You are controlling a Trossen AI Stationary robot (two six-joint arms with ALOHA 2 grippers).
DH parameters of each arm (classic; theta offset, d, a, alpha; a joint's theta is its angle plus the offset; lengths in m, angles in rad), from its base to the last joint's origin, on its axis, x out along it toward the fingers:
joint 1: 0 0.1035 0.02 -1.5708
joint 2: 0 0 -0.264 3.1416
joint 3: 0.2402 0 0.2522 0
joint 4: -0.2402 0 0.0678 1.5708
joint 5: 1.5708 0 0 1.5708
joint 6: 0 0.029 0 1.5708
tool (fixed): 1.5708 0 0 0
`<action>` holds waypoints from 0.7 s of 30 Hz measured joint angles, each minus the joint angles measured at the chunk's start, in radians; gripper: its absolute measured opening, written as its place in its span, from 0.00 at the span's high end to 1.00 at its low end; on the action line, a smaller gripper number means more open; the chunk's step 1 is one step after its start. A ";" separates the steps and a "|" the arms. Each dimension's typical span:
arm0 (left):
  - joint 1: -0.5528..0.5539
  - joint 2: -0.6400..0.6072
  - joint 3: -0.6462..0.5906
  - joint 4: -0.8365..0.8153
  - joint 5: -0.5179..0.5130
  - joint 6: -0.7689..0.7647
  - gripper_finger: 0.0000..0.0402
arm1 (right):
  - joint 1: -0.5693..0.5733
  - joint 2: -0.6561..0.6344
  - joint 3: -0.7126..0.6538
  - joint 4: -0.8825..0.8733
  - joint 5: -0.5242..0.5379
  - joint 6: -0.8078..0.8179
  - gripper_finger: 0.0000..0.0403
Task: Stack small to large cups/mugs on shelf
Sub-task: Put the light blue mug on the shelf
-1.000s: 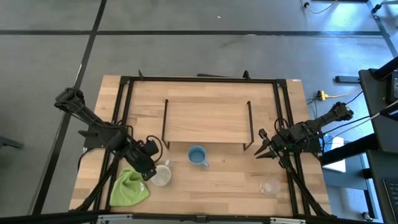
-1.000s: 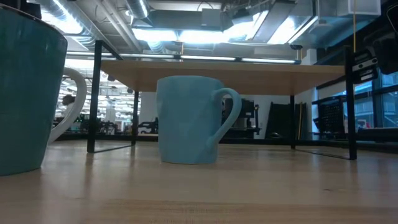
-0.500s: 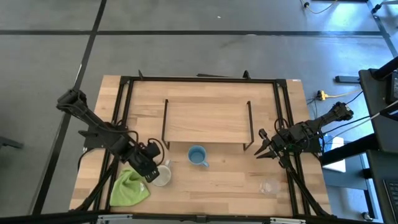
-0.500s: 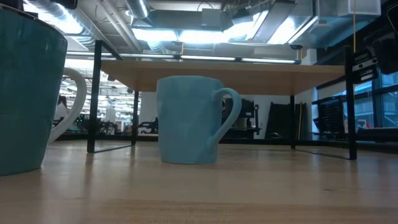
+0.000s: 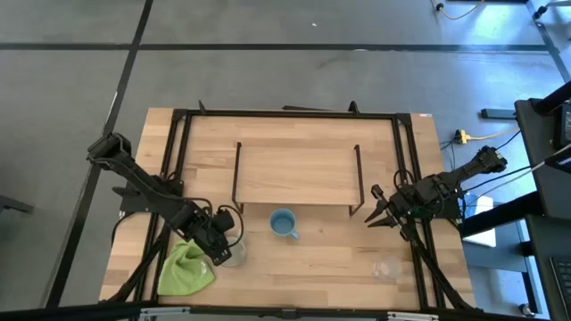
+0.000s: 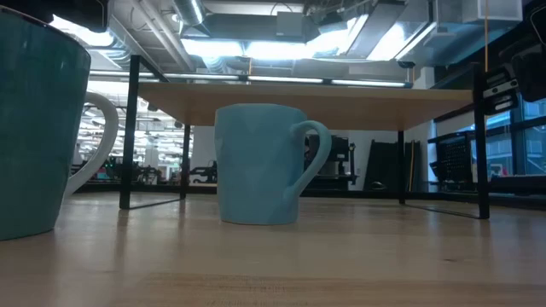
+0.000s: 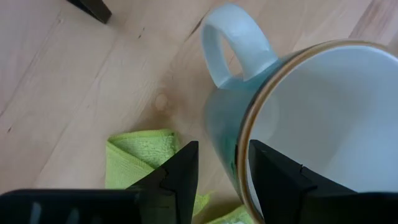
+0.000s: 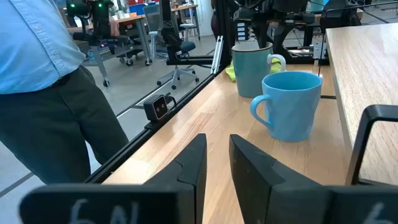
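Left gripper (image 7: 221, 168) is placed over the rim of the white-lined mug (image 7: 311, 130), its fingers parted with the mug's wall in the gap between them, one finger outside and one toward the inside; a closed grip is not yet shown. Just beside this gripper, on the side away from the shelf, the green cloth (image 5: 186, 267) is seen on the tabletop. Farther off, toward the table's middle, the light-blue mug (image 5: 284, 224) stands upright in front of the shelf (image 5: 297, 175), whose board is bare. The small clear glass cup (image 5: 387, 267) is found well apart, near the right gripper (image 5: 376, 214), which hovers with parted fingers beside the shelf's end post. Nothing is judged to be stacked or shelved so far: all three vessels are left to be nested and placed.
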 joint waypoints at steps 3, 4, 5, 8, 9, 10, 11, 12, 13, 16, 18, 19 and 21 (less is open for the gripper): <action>0.000 0.006 0.000 0.002 -0.004 0.004 0.66 | 0.000 0.000 0.000 0.000 0.000 -0.001 0.82; 0.000 0.006 0.000 0.001 -0.006 0.004 0.67 | 0.000 0.000 0.000 0.000 0.000 0.000 0.82; 0.002 0.006 0.000 0.002 -0.006 0.004 0.68 | 0.000 0.000 0.000 0.000 0.000 0.000 0.82; 0.007 0.002 0.000 0.001 0.001 0.003 0.72 | 0.000 0.000 0.000 0.000 0.000 -0.001 0.82; 0.009 0.000 0.000 0.001 0.005 0.004 0.74 | 0.000 0.000 0.000 0.000 0.000 0.000 0.82; 0.011 0.000 0.000 0.002 0.009 0.005 0.76 | 0.000 0.000 0.000 0.000 0.000 0.000 0.82; 0.014 0.000 0.000 0.002 0.014 0.004 0.78 | 0.000 0.000 0.000 0.000 0.000 -0.001 0.82; 0.017 0.000 0.000 0.001 0.024 0.005 0.80 | 0.000 0.000 0.000 0.000 0.000 -0.001 0.82; 0.020 0.000 0.000 0.001 0.031 0.005 0.82 | 0.000 0.000 0.000 0.000 0.000 0.000 0.82; 0.030 0.000 0.000 0.003 0.052 0.007 0.88 | 0.000 0.000 0.000 0.000 0.000 -0.001 0.82; 0.035 0.000 0.000 0.007 0.056 0.009 0.91 | 0.000 0.000 0.000 0.000 0.000 0.000 0.82; 0.035 0.000 -0.001 0.017 0.056 0.009 0.92 | 0.000 0.000 0.000 0.000 0.000 0.000 0.82; 0.035 0.000 -0.001 0.043 0.059 0.003 0.94 | 0.000 0.000 0.000 0.000 0.000 -0.001 0.82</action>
